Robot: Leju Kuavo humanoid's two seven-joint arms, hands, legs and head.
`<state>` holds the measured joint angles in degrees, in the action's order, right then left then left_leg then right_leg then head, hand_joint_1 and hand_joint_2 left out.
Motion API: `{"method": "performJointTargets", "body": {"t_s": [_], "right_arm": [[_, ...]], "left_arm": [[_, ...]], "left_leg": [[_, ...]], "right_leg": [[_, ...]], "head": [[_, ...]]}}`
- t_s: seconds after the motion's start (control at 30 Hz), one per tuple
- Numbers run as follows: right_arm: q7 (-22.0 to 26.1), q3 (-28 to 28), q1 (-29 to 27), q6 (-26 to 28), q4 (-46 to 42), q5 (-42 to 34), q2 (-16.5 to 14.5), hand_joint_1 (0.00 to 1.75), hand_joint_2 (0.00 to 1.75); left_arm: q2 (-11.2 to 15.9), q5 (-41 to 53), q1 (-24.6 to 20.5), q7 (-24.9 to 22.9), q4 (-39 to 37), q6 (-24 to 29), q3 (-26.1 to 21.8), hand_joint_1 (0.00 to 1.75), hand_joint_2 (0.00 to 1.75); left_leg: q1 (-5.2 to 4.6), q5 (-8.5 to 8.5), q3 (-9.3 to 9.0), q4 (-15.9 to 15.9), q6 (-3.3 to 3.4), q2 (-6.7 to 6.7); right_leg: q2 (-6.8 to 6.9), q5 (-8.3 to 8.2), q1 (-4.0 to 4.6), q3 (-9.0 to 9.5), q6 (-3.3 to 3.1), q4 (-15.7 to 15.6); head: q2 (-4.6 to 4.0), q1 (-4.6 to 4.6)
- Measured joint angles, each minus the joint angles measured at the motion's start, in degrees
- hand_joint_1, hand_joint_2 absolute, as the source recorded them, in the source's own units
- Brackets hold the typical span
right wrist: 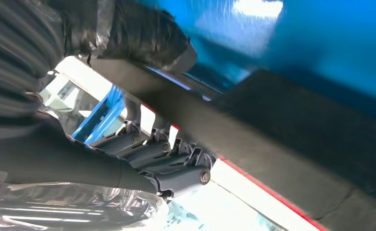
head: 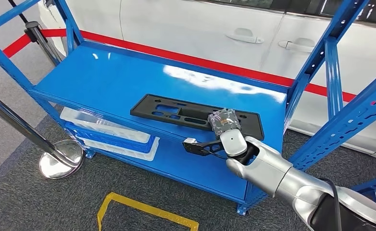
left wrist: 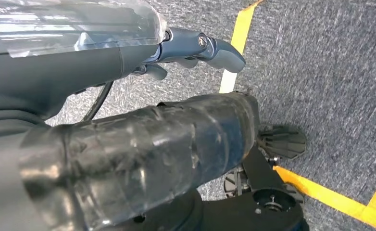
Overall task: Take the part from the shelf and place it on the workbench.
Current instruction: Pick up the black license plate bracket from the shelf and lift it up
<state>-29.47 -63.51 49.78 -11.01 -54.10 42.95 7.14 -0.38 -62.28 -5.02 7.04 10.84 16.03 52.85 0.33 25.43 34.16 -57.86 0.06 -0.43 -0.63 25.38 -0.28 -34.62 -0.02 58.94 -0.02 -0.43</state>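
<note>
The part is a flat black plate with several cutouts, running along the front edge of the blue shelf board. My right hand is at its right end. In the right wrist view the thumb lies on one face of the part and the fingers stretch out along the other face with a narrow gap showing. The part is tipped up off the shelf. My left hand hangs over the carpet with its fingers loosely apart, holding nothing.
Blue uprights frame the shelf at the right. White and blue trays lie on the lower board. A chrome stanchion base stands at the left and yellow floor tape in front. A white car is parked behind.
</note>
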Motion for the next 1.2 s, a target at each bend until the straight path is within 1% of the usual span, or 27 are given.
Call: {"method": "performJointTargets", "body": {"t_s": [0.2,0.4,0.53,0.67,0.87,1.2], "right_arm": [[0.17,0.26,0.31,0.04,-0.02,1.2,0.01,1.75,1.75],[0.5,0.29,0.34,-0.02,-0.08,1.73,0.03,1.75,1.75],[2.74,0.29,0.47,0.65,-0.7,3.37,0.01,1.75,1.75],[6.52,0.29,0.6,1.46,-3.68,6.29,-0.65,1.75,1.75],[7.24,0.28,1.9,-0.23,-11.09,9.95,-1.45,1.75,1.75],[7.69,0.29,3.52,-1.12,-20.13,11.84,-1.43,1.75,1.75]], "left_arm": [[-0.01,-0.31,0.0,0.11,0.0,0.04,0.0,0.0,0.0],[-0.01,-1.0,0.01,0.21,0.0,-0.52,0.0,0.0,0.0],[-0.01,-1.6,0.0,0.96,0.0,-1.04,0.0,0.0,0.0],[-0.01,-1.36,-0.02,1.72,0.0,-1.52,0.0,0.0,1.75],[0.02,-0.69,0.0,2.31,0.0,-1.69,0.0,0.0,1.75],[0.37,-0.71,-0.03,2.35,0.0,-1.69,0.0,0.0,1.75]], "left_leg": [[0.03,0.01,-0.01,0.01,-0.05,0.01],[0.09,0.03,0.0,0.01,-0.08,0.01],[0.09,0.04,0.01,0.02,-0.08,0.0],[0.09,0.04,0.04,0.02,-0.08,0.0],[0.1,0.04,0.09,0.02,-0.08,-0.03],[0.1,0.08,0.11,0.03,-0.14,0.0]], "right_leg": [[0.01,0.03,0.2,0.04,-0.04,-0.01],[0.01,0.03,0.16,0.1,-0.05,-0.1],[0.01,0.03,0.16,0.14,-0.04,-0.14],[0.01,0.02,0.15,0.1,-0.04,-0.14],[0.09,0.05,0.19,0.05,-0.06,-0.14],[0.05,0.06,0.18,0.01,-0.08,-0.15]], "head": [[0.0,0.01],[0.0,0.03],[0.0,0.03],[0.0,0.01],[0.0,0.02],[0.0,0.01]]}}
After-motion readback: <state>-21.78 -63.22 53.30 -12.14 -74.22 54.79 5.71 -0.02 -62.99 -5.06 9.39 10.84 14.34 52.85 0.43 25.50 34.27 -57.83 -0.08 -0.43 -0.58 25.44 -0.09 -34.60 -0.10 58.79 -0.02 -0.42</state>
